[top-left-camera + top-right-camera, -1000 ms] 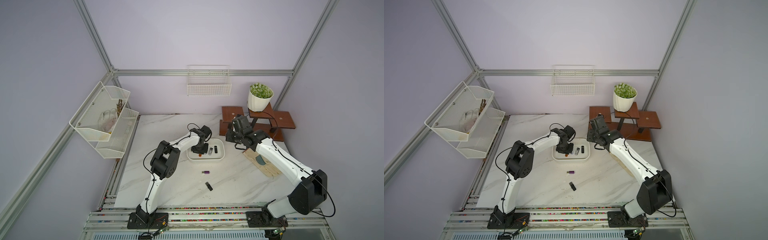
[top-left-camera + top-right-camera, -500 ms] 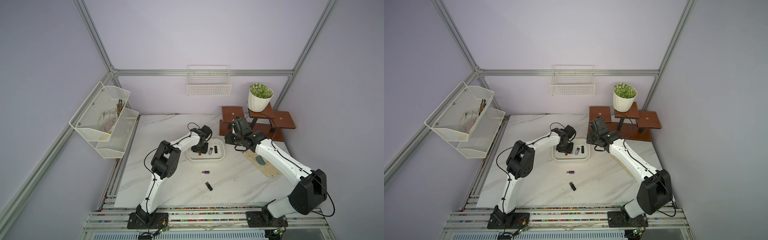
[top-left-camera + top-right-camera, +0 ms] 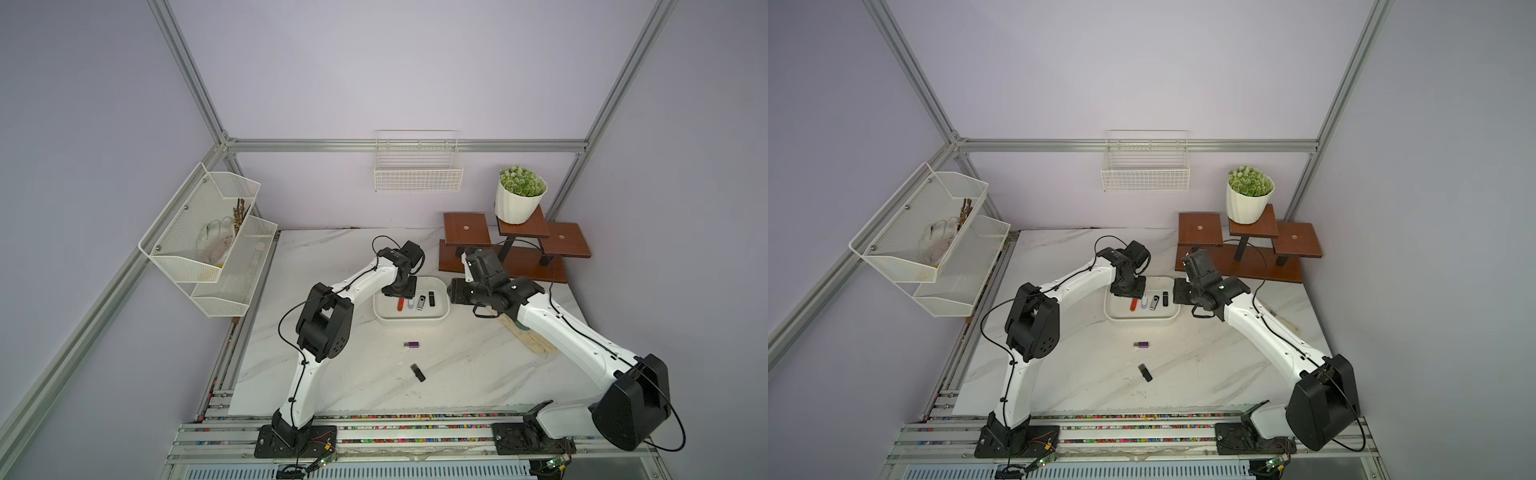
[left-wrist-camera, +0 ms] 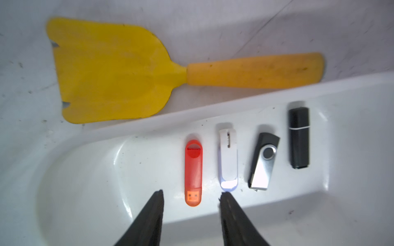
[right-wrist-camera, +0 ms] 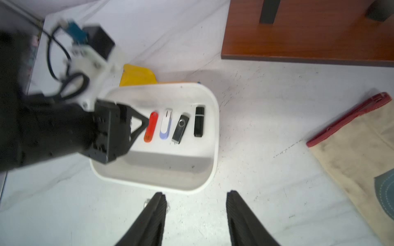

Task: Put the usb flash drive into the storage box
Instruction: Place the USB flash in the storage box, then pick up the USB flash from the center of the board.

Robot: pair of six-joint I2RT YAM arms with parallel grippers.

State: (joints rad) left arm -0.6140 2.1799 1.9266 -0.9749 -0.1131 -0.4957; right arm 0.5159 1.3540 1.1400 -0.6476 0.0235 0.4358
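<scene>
my left gripper and right gripper both spread and empty; purple flash drive looks light, rigid, slick, so I'd pinch its long sides mid-body

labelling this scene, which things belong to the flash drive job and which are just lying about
Job: storage box; in it, red flash drive, white flash drive, swivel flash drive, black capped flash drive; on the table, purple flash drive, black flash drive.
Lying about: yellow spatula, potted plant, wooden stand, wire basket, mesh rack.
</scene>
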